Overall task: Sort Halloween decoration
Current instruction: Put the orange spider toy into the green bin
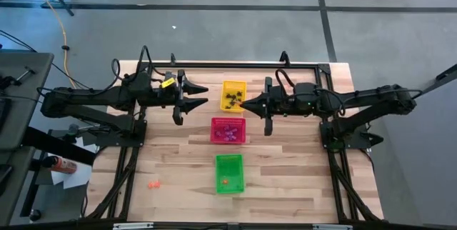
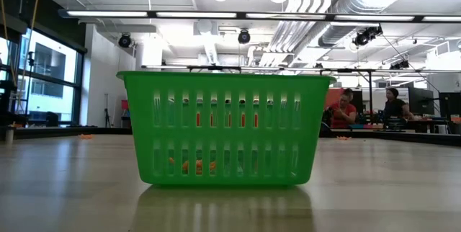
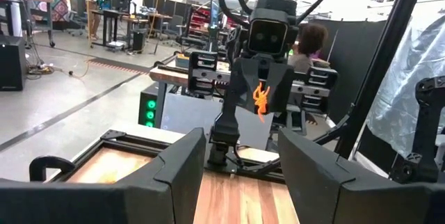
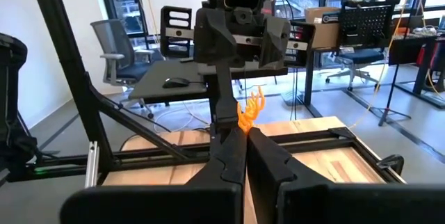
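My right gripper (image 1: 241, 103) hovers at the right rim of the yellow basket (image 1: 233, 86), pointing toward the table's left, and is shut on a small orange trinket (image 4: 250, 109). The trinket also shows in the left wrist view as an orange trinket (image 3: 261, 100). My left gripper (image 1: 202, 95) hangs open left of the yellow basket, facing the right one and touching nothing. Black trinkets (image 1: 230, 100) lie in the yellow basket, purple ones (image 1: 228, 134) in the red basket (image 1: 228, 121), orange ones (image 1: 226, 181) in the green basket (image 1: 229, 164). Another orange trinket (image 1: 153, 184) lies on the table. My right gripper pinches the orange trinket's lower end (image 4: 245, 121) between its two fingertips. The fingers lie about level, coming from the table's right. The trinket is lifted clear of the table and sticks up above the fingertips.
The three baskets stand in a row down the table's middle, yellow farthest, green nearest. The green basket (image 2: 225, 127) fills the low view. A black frame (image 1: 307, 64) runs along the far edge. People sit at desks in the room beyond.
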`<state>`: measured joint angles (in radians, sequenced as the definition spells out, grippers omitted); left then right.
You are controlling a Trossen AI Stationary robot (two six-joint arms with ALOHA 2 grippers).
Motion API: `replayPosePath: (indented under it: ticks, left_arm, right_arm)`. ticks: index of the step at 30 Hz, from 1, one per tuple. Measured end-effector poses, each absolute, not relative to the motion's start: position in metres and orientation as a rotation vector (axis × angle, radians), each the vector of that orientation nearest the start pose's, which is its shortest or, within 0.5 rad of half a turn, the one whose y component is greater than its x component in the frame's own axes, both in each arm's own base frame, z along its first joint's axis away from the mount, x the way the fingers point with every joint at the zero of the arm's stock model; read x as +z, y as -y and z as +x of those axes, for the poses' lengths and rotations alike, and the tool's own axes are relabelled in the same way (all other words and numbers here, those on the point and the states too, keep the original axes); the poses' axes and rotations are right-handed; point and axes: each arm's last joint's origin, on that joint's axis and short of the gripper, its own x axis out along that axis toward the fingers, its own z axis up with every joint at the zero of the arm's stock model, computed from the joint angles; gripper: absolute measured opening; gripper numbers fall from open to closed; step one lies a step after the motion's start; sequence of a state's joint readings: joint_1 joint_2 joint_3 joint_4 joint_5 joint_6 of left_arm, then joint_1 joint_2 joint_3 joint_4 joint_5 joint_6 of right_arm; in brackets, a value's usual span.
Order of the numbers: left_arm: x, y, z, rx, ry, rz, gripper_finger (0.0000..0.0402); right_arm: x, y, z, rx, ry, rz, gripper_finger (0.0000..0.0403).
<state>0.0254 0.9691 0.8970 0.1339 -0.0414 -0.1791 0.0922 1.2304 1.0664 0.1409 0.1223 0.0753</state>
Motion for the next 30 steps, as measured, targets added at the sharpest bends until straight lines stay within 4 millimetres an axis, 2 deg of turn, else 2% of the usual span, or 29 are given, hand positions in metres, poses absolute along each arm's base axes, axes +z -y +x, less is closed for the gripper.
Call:
replayPosePath:
  ticks: [25,30]
  left_arm:
    - [0.3691,-0.0064,0.2157,0.053,0.064,-0.178,0.0170]
    - [0.3691,-0.0064,0.2157,0.055,0.063,-0.135,0.0170]
  right_arm:
    - [0.3692,-0.0230,0.2788,-0.007,-0.024,0.023,0.0000]
    - [0.3690,-0.0232,0.2788,0.001,-0.024,0.015,0.0000]
